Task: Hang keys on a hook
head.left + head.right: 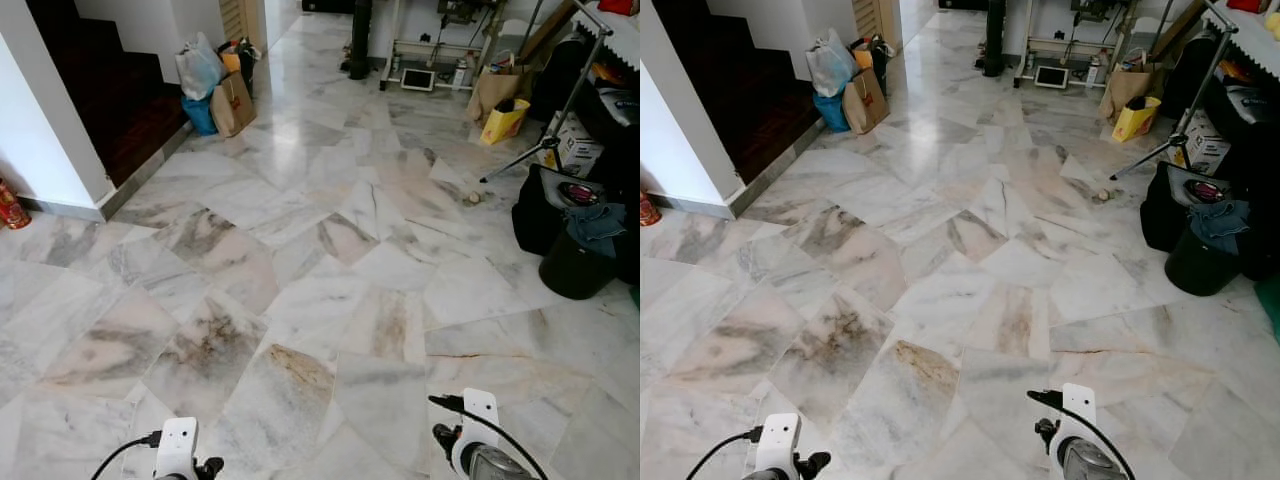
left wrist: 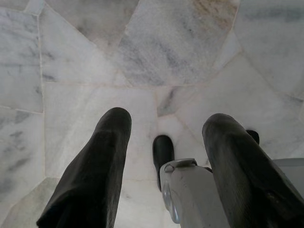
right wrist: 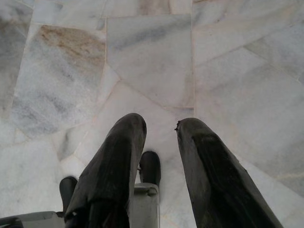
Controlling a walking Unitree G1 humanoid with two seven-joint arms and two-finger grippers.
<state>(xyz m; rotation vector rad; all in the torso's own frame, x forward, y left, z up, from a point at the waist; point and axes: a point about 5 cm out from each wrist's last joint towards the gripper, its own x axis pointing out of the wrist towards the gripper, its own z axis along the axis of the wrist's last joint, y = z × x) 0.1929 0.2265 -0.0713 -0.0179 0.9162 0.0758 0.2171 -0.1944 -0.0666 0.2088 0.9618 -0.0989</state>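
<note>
Both grippers, left gripper (image 2: 164,128) and right gripper (image 3: 159,126), are held low over the marble floor (image 1: 330,260) with fingers spread and nothing pinched between them. Pale, grey-veined marble slabs are laid irregularly across an open room, with paper bags (image 1: 232,103) by a dark stairway (image 1: 110,90), a yellow bag (image 1: 503,122) and black bags (image 1: 560,215) along the far side. Keys and hook cannot be located, so their position relative to either gripper cannot be told.

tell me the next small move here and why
Probably walk on and look around for the keys: the left gripper and right gripper hang open and empty over bare marble floor, with bags by the stairs ahead.
</note>
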